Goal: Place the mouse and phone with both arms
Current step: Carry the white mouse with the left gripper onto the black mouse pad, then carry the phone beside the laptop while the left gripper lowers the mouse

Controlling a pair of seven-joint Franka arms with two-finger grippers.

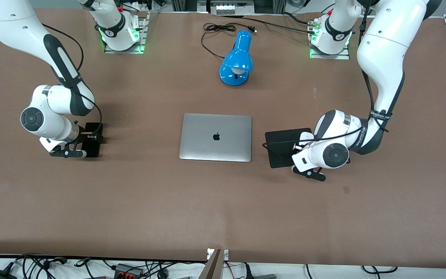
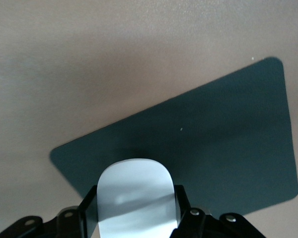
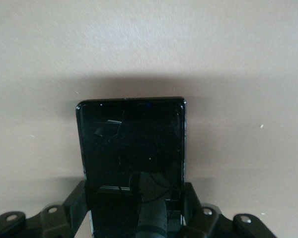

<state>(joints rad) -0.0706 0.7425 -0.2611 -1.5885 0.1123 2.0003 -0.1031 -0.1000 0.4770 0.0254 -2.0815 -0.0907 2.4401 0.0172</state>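
Brown covering runs across the whole surface (image 1: 223, 209). A closed silver laptop (image 1: 216, 137) lies at its middle, and a blue desk lamp (image 1: 237, 60) stands farther from the front camera than the laptop, its black cord (image 1: 217, 29) coiled beside it.

Left arm: the left claw (image 2: 137, 210) is low over the square black mouse pad (image 1: 283, 145), which lies beside the laptop toward the left arm's end of the surface. Its fingers (image 2: 89, 208) are closed against both sides of the white mouse (image 2: 136, 196). The left wrist view shows the mouse held over the pad near one corner; whether the mouse touches the pad cannot be determined.

Right arm: the right claw (image 3: 136, 208) is low over bare surface toward the right arm's end, well apart from the laptop. It grips the black phone (image 3: 131, 144) by its long edges, with the glossy face toward the wrist camera. In the front view the phone (image 1: 93, 139) shows as a dark block just beside the wrist. Contact between phone and surface cannot be confirmed.
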